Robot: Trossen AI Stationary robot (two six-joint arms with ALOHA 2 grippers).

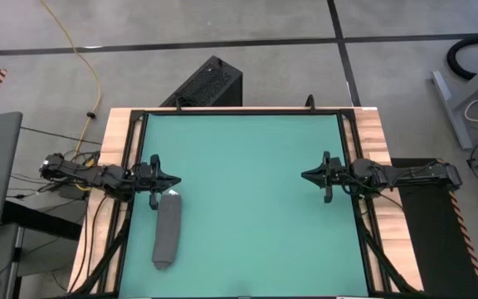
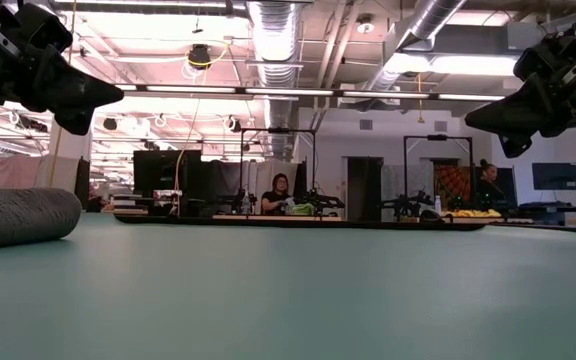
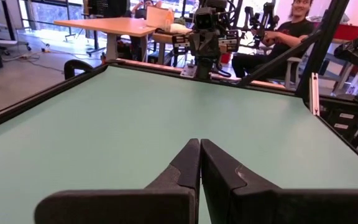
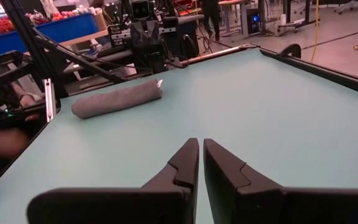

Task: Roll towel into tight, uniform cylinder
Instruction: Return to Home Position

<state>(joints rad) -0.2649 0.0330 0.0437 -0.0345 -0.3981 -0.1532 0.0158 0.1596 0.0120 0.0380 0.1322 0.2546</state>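
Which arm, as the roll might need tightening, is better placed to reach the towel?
Left. The left gripper, shut, hangs beside the towel end; the right gripper, slightly open, is across the table.

Looking level across a teal table (image 2: 298, 290). Got the towel (image 2: 18, 215) at the far left, rolled into a grey cylinder, lying on the table and cut off by the frame edge. Can spot the left pincer (image 2: 118, 94) hanging high above it, well clear of the cloth, tip pointing inward and looking pinched together. Same deal with the right pincer (image 2: 471, 120) at upper right, up in the air, but slightly open. Way back in the room, can make out a seated person (image 2: 280, 192), a second person (image 2: 488, 182) further right, dark monitors (image 2: 158, 170) and big ceiling ducts (image 2: 268, 30).
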